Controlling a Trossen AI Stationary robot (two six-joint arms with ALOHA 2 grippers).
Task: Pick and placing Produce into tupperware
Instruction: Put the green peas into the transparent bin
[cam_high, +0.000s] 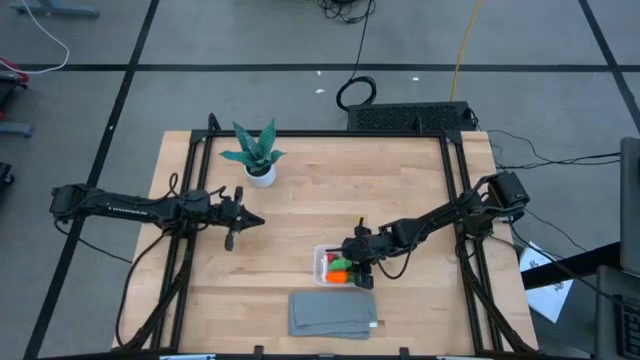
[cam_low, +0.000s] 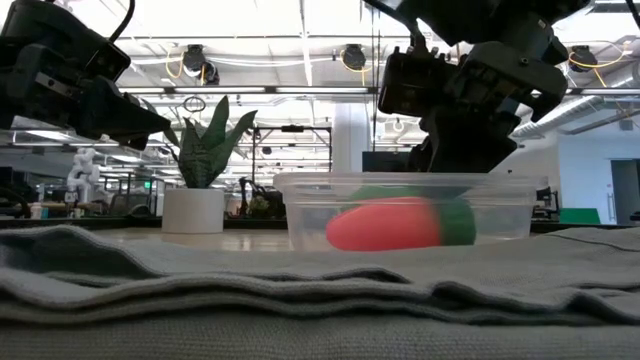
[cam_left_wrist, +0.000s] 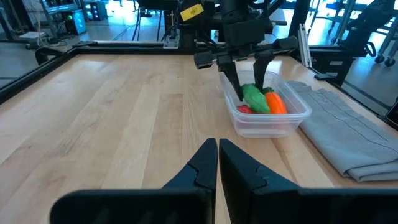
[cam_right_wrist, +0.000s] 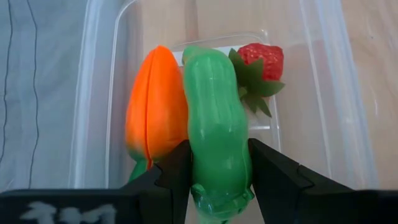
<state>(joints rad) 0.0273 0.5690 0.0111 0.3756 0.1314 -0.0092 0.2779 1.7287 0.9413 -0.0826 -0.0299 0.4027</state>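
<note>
High view: pod (cam_high: 339, 263) lengthwise along tupperware (cam_high: 322, 253).

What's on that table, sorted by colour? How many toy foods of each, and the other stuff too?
Orange: 1, the carrot
Green: 1, the pod, between the right gripper fingers
Red: 1, the berry
Clear: 1, the tub holding all three
Grey: 1, the cloth
Teal and white: 1, the potted plant
Total: 6 things
</note>
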